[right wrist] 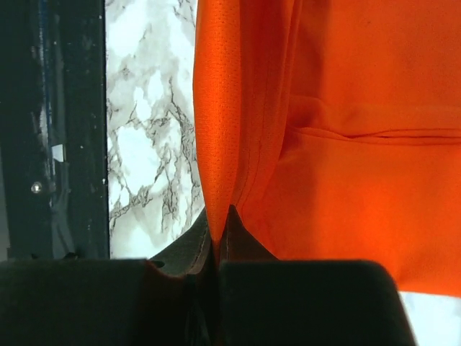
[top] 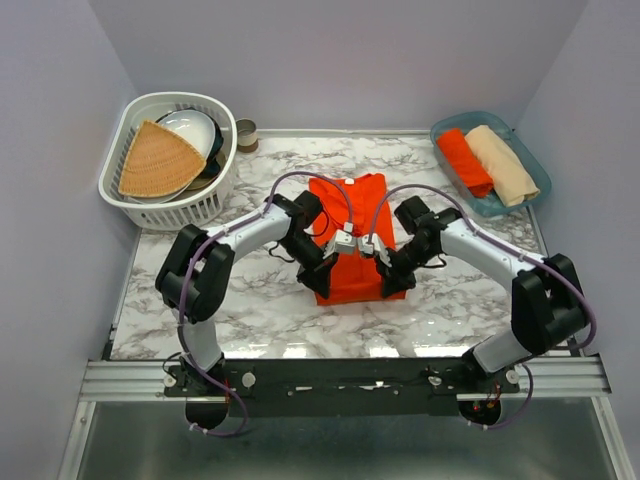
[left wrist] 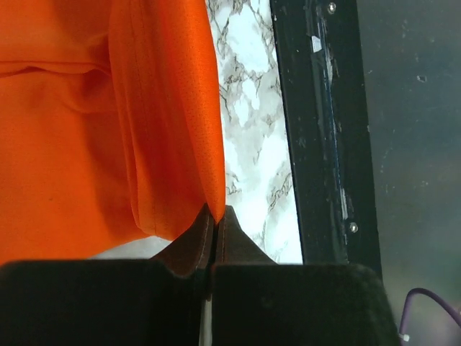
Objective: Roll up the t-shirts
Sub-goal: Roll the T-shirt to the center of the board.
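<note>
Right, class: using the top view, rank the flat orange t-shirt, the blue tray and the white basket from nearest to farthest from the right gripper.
1. The flat orange t-shirt, in the centre: the right gripper pinches its near edge.
2. The blue tray, at the far right.
3. The white basket, at the far left.

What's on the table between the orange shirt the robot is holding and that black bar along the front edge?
Nothing: only bare marble tabletop separates the orange t-shirt from the black bar. The top view and both wrist views show it.
</note>
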Tool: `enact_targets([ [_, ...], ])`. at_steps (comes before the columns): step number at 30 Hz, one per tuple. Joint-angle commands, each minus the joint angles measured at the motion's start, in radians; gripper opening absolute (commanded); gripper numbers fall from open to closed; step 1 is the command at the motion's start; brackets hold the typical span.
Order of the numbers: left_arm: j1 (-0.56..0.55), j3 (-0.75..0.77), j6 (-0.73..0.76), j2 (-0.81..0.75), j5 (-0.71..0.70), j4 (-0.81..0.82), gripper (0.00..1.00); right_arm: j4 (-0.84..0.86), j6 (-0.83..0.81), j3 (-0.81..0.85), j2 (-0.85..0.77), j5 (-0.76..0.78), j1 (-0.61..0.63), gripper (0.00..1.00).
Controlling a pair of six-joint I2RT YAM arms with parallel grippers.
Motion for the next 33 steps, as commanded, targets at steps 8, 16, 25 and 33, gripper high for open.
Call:
enact_targets([
  [8,0.051,0.130,-0.132,0.183,0.010,-0.107,0.00,-0.359,-0.253,0.237,0.304,-0.120,-0.052,0.09],
  [16,0.071,0.235,-0.080,0.316,-0.013,-0.199,0.00,-0.399,-0.272,0.306,0.426,-0.111,-0.085,0.09],
  [25,0.092,0.325,-0.094,0.417,-0.058,-0.217,0.00,-0.445,-0.267,0.392,0.570,-0.099,-0.090,0.09],
  [33,0.143,0.305,-0.266,0.405,-0.068,-0.082,0.26,-0.521,-0.228,0.520,0.712,-0.083,-0.098,0.09],
])
